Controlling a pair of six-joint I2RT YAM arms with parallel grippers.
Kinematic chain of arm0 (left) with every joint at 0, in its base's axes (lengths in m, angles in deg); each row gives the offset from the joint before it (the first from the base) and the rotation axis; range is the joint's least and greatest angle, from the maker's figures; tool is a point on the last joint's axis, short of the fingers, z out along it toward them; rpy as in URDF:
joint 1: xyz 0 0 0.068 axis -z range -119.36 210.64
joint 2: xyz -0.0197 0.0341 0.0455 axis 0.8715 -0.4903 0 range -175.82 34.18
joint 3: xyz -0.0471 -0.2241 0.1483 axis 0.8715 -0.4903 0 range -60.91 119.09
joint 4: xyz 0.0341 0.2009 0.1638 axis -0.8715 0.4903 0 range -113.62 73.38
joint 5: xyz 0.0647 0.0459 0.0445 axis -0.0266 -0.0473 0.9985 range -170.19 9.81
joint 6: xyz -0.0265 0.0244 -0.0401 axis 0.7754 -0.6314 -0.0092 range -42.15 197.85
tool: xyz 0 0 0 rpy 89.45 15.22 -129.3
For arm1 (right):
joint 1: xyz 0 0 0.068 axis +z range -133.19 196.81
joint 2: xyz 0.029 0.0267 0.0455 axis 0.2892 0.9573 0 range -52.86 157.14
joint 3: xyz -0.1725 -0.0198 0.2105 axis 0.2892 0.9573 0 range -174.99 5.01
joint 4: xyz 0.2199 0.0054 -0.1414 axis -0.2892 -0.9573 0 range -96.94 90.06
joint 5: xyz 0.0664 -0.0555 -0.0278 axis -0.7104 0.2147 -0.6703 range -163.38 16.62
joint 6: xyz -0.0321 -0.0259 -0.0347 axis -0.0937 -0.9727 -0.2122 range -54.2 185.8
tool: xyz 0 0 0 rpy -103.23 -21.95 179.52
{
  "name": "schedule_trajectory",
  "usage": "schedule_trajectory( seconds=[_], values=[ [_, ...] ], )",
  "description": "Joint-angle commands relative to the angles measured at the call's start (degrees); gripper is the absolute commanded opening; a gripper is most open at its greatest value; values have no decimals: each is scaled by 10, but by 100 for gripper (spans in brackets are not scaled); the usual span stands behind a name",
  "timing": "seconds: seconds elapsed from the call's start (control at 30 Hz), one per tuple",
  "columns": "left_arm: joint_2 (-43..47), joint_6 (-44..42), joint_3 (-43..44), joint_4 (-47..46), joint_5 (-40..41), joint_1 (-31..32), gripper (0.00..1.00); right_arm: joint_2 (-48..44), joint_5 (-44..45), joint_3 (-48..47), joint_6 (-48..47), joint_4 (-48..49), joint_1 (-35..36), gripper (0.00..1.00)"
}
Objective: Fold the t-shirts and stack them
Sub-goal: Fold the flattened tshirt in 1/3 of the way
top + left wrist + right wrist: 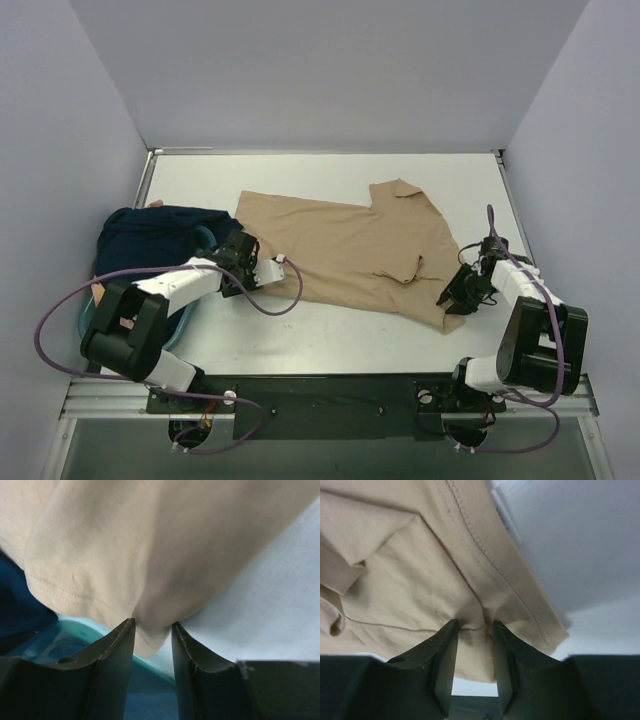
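The tan t-shirt (pixel 360 250) lies spread across the middle of the table, with its collar toward the far right. My left gripper (pixel 245 262) is at its near-left corner, closing on the hem, and the cloth bunches between the fingertips in the left wrist view (pixel 153 623). My right gripper (pixel 455 293) is at the near-right corner, closing on puckered tan cloth (pixel 420 570) beside the stitched hem, as the right wrist view (pixel 475 623) shows. A dark navy t-shirt (pixel 150 235) is heaped over the teal basket at the left. Pinkish cloth (pixel 98 291) peeks from beneath it.
The teal round basket (pixel 180 328) sits at the left beside my left arm, and its rim shows under the left fingers (pixel 75 640). Lilac walls close in the table at the back and both sides. Purple cables loop near both arms.
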Motion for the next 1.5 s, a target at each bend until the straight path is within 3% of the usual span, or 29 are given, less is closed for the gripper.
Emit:
schedule_trajectory(
  seconds=[0.0, 0.03, 0.07, 0.1, 0.37, 0.6, 0.73, 0.93, 1.0, 1.1, 1.23, 1.37, 1.47],
  values=[
    [-31, -6, 14, -65, 11, 0, 36, 31, -51, 9, 8, 39, -15, 17],
    [-33, -3, 14, -66, 14, -1, 28, 34, -52, 9, 4, 41, -26, 12],
    [-35, -1, 13, -63, 17, -1, 8, 34, -51, 8, 0, 40, -32, 2],
    [-34, 3, 12, -55, 18, -1, 0, 32, -49, 5, -2, 39, -46, 0],
    [37, 30, -20, 35, -2, 3, 0, 56, -14, -77, -25, 14, -73, 0],
    [101, 108, -58, 96, -7, 89, 0, 80, 26, -112, -46, -11, -73, 0],
    [115, 124, -61, 95, 16, 92, 0, 67, 40, -101, -46, -19, -72, 45],
    [114, 122, -57, 95, 47, 87, 0, -56, 98, -58, 6, -33, -65, 53],
    [121, 132, -51, 106, 40, 87, 0, -104, 100, -42, 40, -41, -65, 49],
    [127, 140, -50, 122, 24, 88, 0, -197, 87, -24, 66, -42, -42, 24],
    [131, 150, -47, 138, 21, 88, 0, -232, 63, 11, 109, -39, 9, 0],
    [135, 162, -46, 160, 16, 88, 0, -179, 30, 83, 144, 13, 16, 0],
    [142, 166, -49, 178, 11, 88, 0, -137, 30, 118, 137, 41, -38, 0]
  ],
)
